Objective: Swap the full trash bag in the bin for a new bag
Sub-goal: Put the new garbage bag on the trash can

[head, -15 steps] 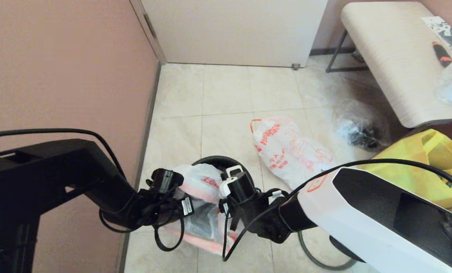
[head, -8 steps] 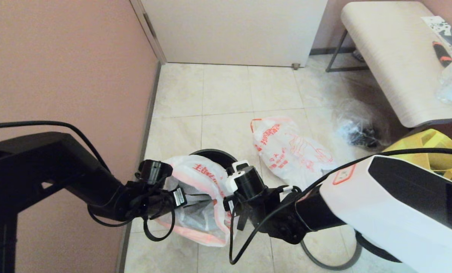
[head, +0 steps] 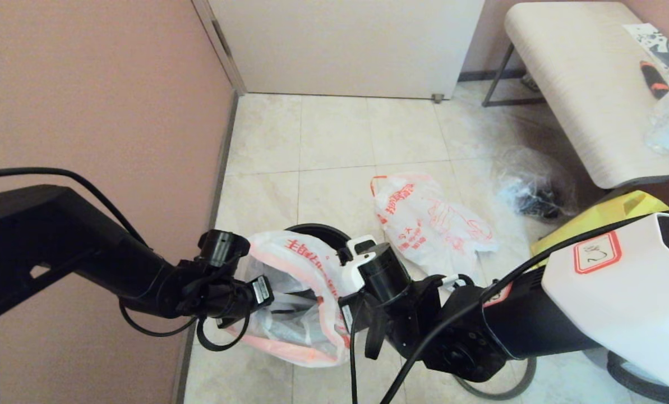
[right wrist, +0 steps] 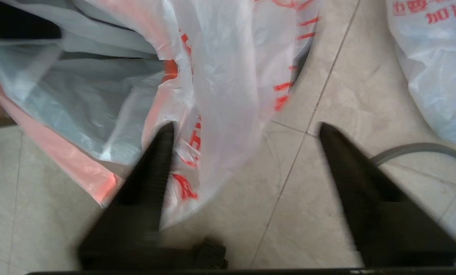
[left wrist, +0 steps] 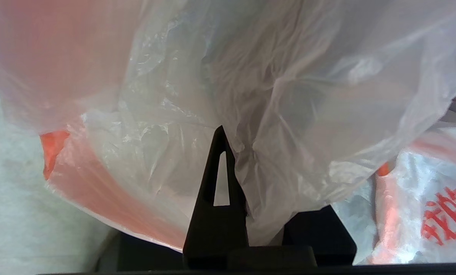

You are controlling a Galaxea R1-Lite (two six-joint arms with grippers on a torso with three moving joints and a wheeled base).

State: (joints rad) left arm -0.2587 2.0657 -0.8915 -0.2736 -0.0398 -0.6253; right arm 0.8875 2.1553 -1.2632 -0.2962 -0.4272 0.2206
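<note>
Head view, nearest: the new bag [head: 298, 297] is held up with its mouth spread between the two grippers, above and in front of the bin [head: 315, 230].
Left gripper [left wrist: 231, 172]: closed, with a fold of the new bag's film pinched at the bag's left edge.
Right gripper [right wrist: 243, 131]: fingers parted about halfway, nothing clamped; the bag's right edge hangs between them, against the inner finger.
Key relation: the bag's mouth runs left to right between the hands; its free edge lies toward the right gripper, the nearer one to take it.
Bin: only its far rim is seen, behind the bag.
Full trash bag [head: 429, 227]: lying on the floor tiles beyond the bin, to the right, well apart.
Change: the bag has been raised and opened wider; the right fingers have narrowed from fully spread.
</note>
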